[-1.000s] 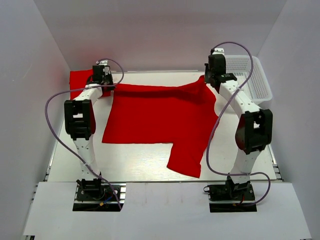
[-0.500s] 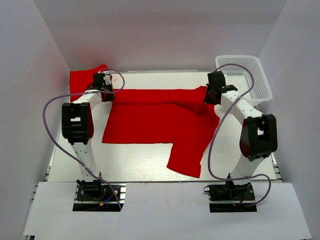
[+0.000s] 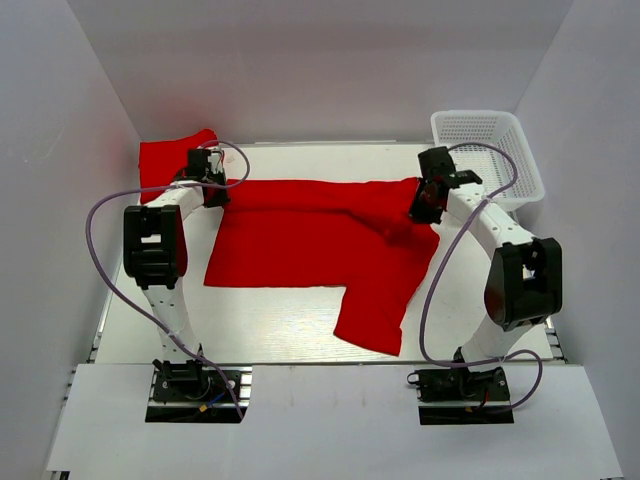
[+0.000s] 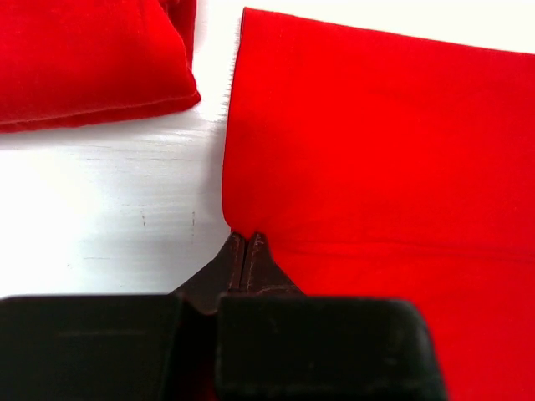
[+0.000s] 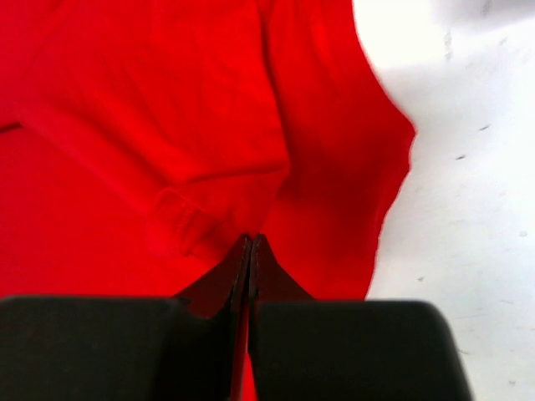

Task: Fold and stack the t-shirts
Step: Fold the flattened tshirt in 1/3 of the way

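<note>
At the far half of the table (image 3: 270, 320), entries as I find them.

**Hidden or hard to read**
- My left gripper (image 4: 248, 244) has its fingers pressed together. The tips meet right at the left border of the spread t-shirt (image 3: 310, 240). My own black fingers cover the pinch point, so the cloth seems nipped there rather than plainly seen between the pads.
- My right gripper (image 5: 251, 244) also has its fingers together. Its tips are sunk in a bunched fold of the same shirt and clamped on it.
- From above, my wrists mask both sets of fingertips.
- The right wrist picture is blurred along the cloth's right border.

**Pose**
- Both my arms reach forward with elbows raised and wrists tipped down.
- The left works at the shirt's far-left corner, the right at its far-right corner.

**What each view adds**
- Only the overhead view shows the whole shirt. It lies flat mid-table, a band along its far edge is doubled over, and one sleeve points toward the near edge.
- Only the overhead view shows the white basket (image 3: 528, 170), which sits in the far-right corner beside my right forearm.
- The folded t-shirt (image 3: 165, 158) is in the far-left corner. The left wrist view shows a strip of bare table between it and the spread one.
- The right wrist view shows only red cloth and white tabletop.
</note>
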